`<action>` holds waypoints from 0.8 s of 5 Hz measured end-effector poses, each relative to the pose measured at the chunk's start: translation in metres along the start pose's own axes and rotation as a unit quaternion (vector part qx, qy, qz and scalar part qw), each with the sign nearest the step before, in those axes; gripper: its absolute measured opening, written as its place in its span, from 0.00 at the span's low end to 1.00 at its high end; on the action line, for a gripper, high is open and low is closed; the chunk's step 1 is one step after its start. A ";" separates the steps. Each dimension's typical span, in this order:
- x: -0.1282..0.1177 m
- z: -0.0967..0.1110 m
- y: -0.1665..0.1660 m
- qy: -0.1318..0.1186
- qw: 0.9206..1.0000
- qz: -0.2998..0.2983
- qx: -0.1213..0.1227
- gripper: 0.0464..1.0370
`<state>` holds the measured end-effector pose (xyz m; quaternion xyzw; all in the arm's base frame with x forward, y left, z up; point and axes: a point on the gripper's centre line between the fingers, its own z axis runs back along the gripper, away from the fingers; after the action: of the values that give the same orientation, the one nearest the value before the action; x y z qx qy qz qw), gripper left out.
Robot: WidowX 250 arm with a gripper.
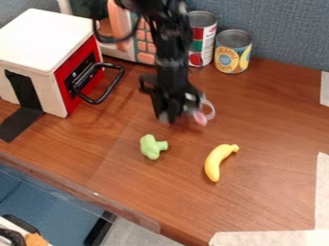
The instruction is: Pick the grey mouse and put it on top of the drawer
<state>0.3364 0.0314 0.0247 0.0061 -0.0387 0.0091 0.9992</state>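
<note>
Nearest, along the tabletop's (270, 202) near edge, a clear strip (128, 209) runs at a slant, with a blue surface (55, 202) below it. Pale tape (257, 238) lies at the near right corner, and another piece (323, 192) goes up the right edge. Then comes a yellow banana (216, 164), curved and lying flat, with a green toy broccoli (151, 146) to its left (a stubby little thing, that one).

Past these, over the middle of the tabletop, the claw (170, 114) hangs down from the arm (171, 43). The grey mouse (200, 118) is just beside the claw's lower end, on the side away from the drawer, its pink part nearest the camera; the claw hides some of it. Whether the two touch, I cannot tell. Nor can I tell whether the claw is wide, narrow or holding the mouse.

The drawer (42, 29), a white box with a red front and a black handle (114, 87), stands by the left edge, its top bare; black tape (22, 89) runs down its side onto the wood. Toward the far edge stand a yellow-labelled tin (233, 53), a taller tin (202, 38) and a toy microwave (145, 45), before a blue-grey wall (276, 26).
</note>
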 end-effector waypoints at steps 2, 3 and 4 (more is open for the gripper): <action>-0.032 0.097 0.071 -0.062 0.995 0.081 0.013 0.19; -0.048 0.108 0.104 -0.061 0.991 0.119 0.018 0.19; -0.061 0.126 0.152 -0.079 0.981 0.175 0.023 0.19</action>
<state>0.2625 0.1804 0.1477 0.0227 -0.1176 0.1845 0.9755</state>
